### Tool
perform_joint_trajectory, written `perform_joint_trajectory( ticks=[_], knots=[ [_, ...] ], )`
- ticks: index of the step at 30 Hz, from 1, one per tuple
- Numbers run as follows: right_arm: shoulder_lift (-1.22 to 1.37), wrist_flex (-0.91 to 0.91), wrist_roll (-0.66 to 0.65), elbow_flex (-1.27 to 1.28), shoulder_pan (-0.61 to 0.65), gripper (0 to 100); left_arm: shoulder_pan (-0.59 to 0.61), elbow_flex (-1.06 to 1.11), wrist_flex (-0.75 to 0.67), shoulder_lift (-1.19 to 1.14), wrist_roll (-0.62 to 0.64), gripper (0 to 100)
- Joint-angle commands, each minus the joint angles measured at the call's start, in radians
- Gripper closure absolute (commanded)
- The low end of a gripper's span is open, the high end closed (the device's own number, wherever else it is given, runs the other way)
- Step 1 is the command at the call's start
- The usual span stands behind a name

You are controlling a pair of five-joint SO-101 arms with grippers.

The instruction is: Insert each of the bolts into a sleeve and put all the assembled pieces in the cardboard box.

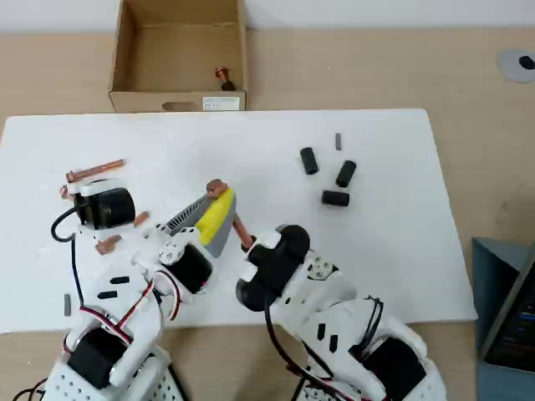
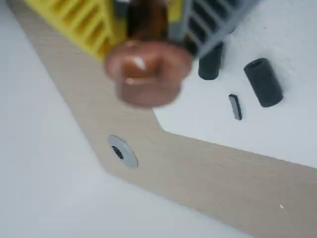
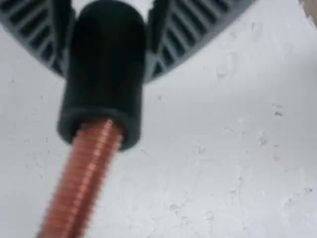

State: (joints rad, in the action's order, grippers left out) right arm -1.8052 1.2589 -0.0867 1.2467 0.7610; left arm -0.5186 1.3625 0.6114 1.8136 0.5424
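My left gripper, with one yellow and one grey finger, is shut on a copper bolt near the middle of the white mat. The bolt's head points toward the cardboard box. Its threaded end runs into a black sleeve, on which my right gripper is shut. One assembled piece lies in the box. Three loose sleeves lie at the mat's right. Several loose bolts lie at the left by the left arm.
Two small black pieces lie on the mat. A metal grommet sits in the wooden table at the far right. A dark device stands at the right edge. The box stands just beyond the mat's far edge.
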Motion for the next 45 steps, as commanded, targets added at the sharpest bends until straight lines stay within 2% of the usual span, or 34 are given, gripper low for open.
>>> perform_joint_trajectory(
  ticks=[1, 9, 16, 24, 30, 36, 45],
  knots=[
    [-0.14, -0.034, 0.0, -0.01, 0.012, 98.9, 0.002, -0.008, -0.002, 0.005, -0.002, 100],
    [-0.14, -0.034, 0.0, -0.01, 0.012, 98.9, -0.069, -0.135, 0.252, 0.008, -0.005, 100],
    [-0.14, -0.038, 0.0, -0.01, 0.012, 98.9, -0.081, -0.144, 0.321, 0.008, -0.071, 100],
    [-0.14, -0.038, -0.006, -0.016, 0.012, 98.9, -0.213, -0.11, 0.381, 0.008, -0.103, 100],
    [-0.14, -0.034, -0.006, -0.027, 0.012, 98.9, -0.209, -0.12, 0.442, 0.008, -0.104, 98],
    [-0.14, -0.034, -0.003, -0.027, 0.012, 98.9, -0.193, -0.141, 0.489, 0.004, -0.138, 81],
    [-0.14, -0.032, -0.002, -0.027, 0.01, 98.9, -0.103, -0.272, 0.586, 0.002, -0.141, 81]
  ],
)
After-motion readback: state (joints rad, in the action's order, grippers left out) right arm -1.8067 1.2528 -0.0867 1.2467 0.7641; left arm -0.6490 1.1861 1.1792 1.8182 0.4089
